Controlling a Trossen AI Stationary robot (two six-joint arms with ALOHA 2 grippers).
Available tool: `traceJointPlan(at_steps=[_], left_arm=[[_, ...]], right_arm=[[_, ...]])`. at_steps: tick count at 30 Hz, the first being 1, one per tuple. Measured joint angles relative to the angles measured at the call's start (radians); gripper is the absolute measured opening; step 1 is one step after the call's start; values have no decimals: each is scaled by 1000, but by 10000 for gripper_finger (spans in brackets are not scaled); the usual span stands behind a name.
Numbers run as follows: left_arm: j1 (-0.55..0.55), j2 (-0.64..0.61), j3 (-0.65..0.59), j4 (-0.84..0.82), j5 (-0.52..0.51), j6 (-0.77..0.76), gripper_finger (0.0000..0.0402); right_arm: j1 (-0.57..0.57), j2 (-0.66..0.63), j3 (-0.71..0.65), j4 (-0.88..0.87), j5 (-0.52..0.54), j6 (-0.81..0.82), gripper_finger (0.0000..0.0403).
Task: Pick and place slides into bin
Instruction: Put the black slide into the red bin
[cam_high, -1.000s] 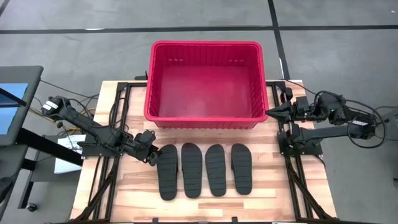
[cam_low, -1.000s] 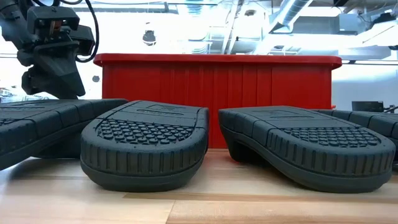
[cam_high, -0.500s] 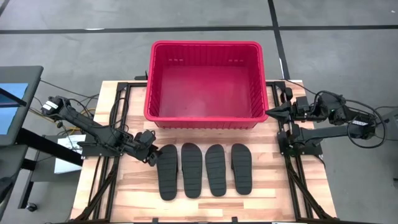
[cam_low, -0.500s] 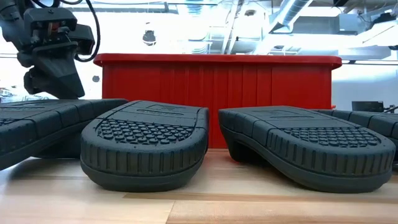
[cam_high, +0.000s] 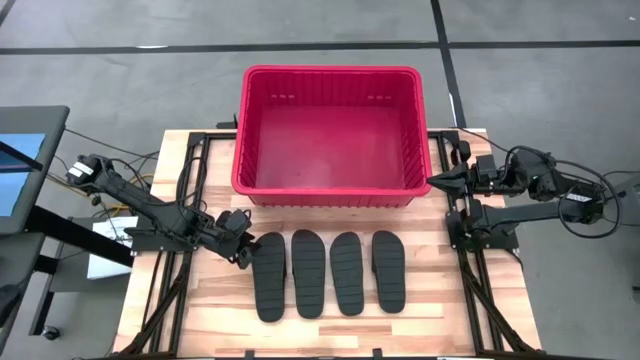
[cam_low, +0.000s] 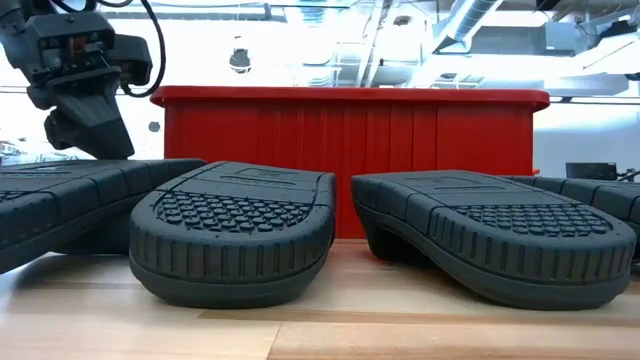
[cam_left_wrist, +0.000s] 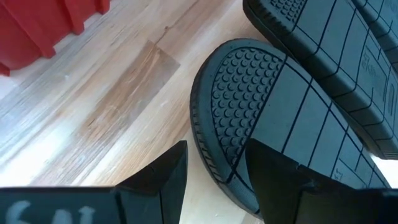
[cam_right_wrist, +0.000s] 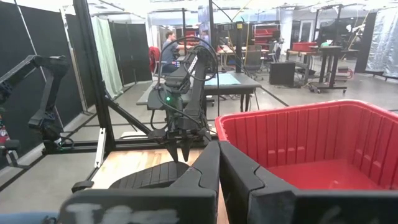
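Slides (cam_high: 330, 273) are seen lined up on the table (cam_high: 420, 325) before the empty bin (cam_high: 328, 190), the spread left fingers (cam_left_wrist: 168, 180) poised at the outermost one's tip, judged ready for closing, while the right fingers (cam_right_wrist: 239, 180) are pressed together beside the bin.

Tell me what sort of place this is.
Probably a robotics lab or workshop hall: a wooden table on a dark metal frame over bare concrete floor, other desks, chairs and equipment frames behind, and exposed ceiling ducts.

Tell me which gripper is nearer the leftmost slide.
Left. The left gripper is open at the leftmost slide's bin-side end; the right gripper, shut, waits beside the bin's right wall.
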Motion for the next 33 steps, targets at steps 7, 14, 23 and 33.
traceJointPlan(at_steps=[7,14,23,33], left_arm=[[12,0,0,0,10,-11,155],[19,6,0,3,24,-14,171],[20,82,0,11,0,-16,175],[19,118,0,19,46,-18,174]], right_arm=[[0,0,0,0,0,0,0],[0,0,0,0,0,0,0],[0,0,0,0,0,0,0],[0,0,0,0,0,0,0]])
